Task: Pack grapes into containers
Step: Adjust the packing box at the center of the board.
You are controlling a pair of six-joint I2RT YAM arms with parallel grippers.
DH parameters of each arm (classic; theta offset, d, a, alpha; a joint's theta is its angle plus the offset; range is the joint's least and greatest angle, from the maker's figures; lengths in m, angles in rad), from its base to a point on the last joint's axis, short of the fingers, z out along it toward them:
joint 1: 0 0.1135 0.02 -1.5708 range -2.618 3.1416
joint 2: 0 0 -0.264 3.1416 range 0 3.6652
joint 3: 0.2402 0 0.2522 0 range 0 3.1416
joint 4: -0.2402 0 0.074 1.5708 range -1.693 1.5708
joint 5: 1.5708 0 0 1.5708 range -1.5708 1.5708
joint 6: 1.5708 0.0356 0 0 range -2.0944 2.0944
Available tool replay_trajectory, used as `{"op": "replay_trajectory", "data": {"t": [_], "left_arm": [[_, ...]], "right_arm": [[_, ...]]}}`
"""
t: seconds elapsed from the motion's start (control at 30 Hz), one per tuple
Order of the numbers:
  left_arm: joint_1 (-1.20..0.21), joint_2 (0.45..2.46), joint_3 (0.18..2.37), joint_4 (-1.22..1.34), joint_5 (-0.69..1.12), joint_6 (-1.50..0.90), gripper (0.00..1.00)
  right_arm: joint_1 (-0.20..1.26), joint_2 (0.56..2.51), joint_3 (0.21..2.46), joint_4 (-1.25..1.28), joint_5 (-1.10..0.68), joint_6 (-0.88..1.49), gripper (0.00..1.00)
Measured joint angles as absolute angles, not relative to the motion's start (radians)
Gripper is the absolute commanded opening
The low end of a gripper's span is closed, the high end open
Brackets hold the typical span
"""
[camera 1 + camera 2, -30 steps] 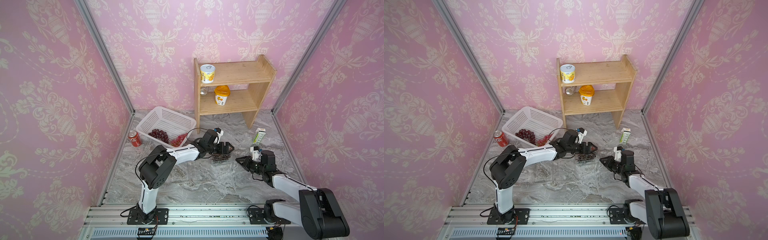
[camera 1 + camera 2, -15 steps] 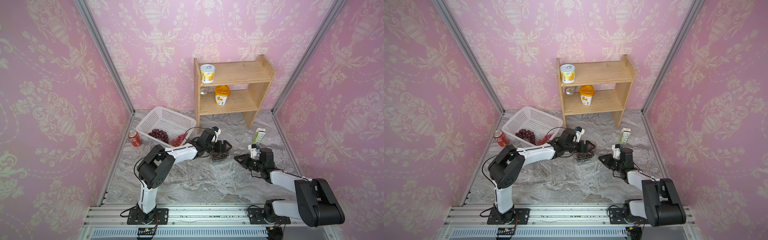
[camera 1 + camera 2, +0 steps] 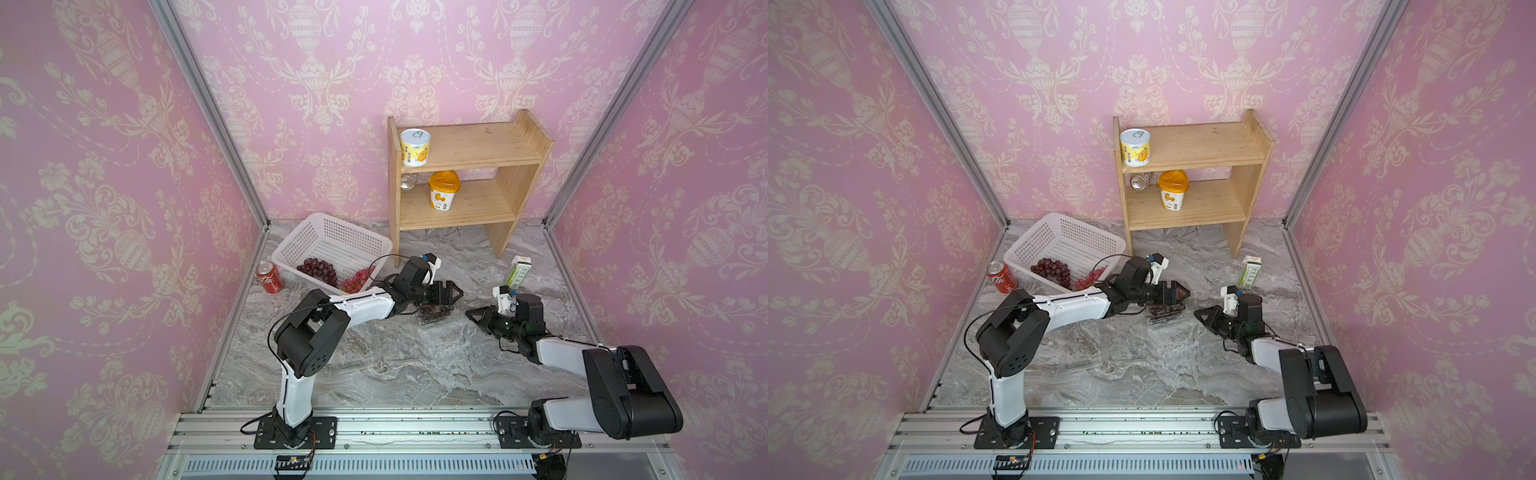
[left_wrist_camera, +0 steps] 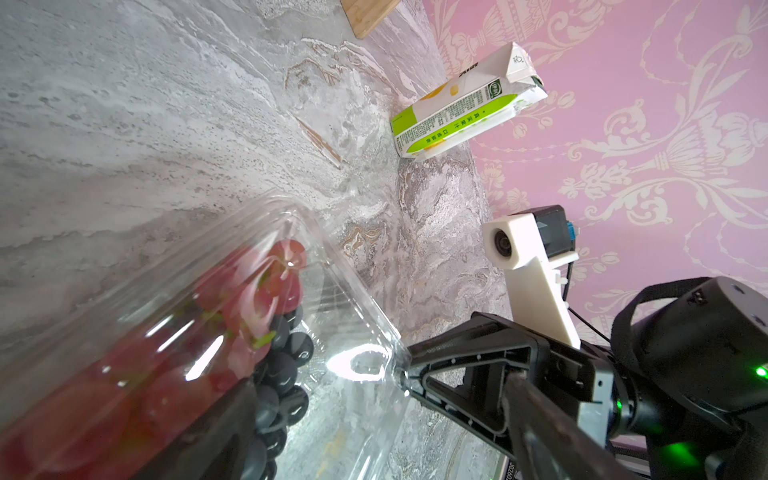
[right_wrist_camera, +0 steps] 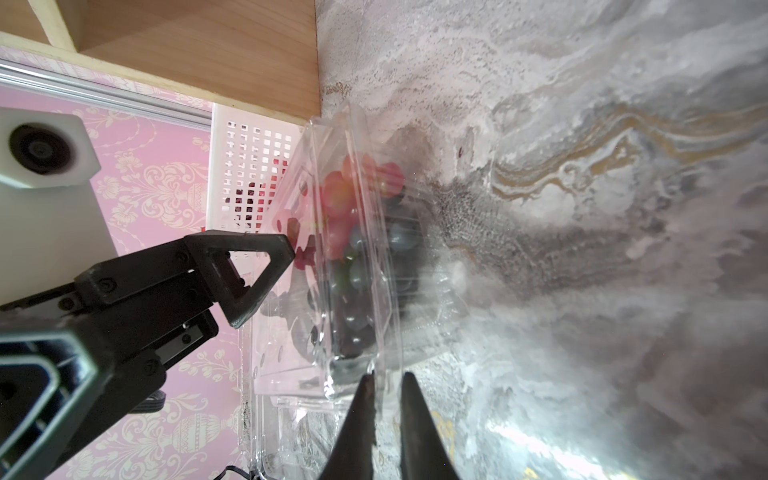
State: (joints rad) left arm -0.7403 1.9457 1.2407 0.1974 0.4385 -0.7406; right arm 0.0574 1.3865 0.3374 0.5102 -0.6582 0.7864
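A clear container [image 3: 432,313] [image 3: 1165,316] lies on the marble table, with pink and near-black grapes [image 4: 266,299] [image 5: 340,199] inside. Its lid [image 5: 291,195] stands partly raised. My left gripper [image 3: 451,291] [image 3: 1179,293] hangs just above it, open wide, one finger [image 5: 249,266] at the lid. My right gripper [image 3: 471,313] [image 3: 1200,313] [image 5: 388,378] is low on the table at the container's right end, its jaws pinched on the thin plastic rim [image 4: 395,365]. More grapes [image 3: 318,268] [image 3: 1052,268] lie in the white basket [image 3: 332,237].
A red cola can [image 3: 269,277] stands left of the basket. A green-and-white carton [image 3: 517,272] stands behind my right gripper. The wooden shelf [image 3: 457,166] at the back holds two yellow-labelled tubs [image 3: 414,147]. Pink walls close in three sides.
My right gripper's jaws have narrowed onto the container's rim, and that arm has edged toward the container. My left gripper has stayed open above it.
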Motion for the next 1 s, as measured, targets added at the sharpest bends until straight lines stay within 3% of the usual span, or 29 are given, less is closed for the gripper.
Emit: {"op": "replay_trajectory", "data": {"t": [0.4,0.57,0.77,1.0], "left_arm": [[-0.735,1.946,1.229,0.216,0.439,-0.741,0.94],[-0.73,1.945,1.232,0.212,0.439,-0.732,0.94],[-0.716,1.94,1.298,0.099,0.429,-0.667,0.95],[-0.684,1.845,1.343,-0.019,0.385,-0.606,0.95]], "right_arm": [[0.068,1.404,0.344,0.531,-0.655,0.787,0.12],[0.075,1.373,0.356,0.475,-0.643,0.785,0.17],[0.077,1.194,0.397,0.276,-0.589,0.751,0.3],[0.082,1.078,0.495,0.069,-0.532,0.681,0.61]]}}
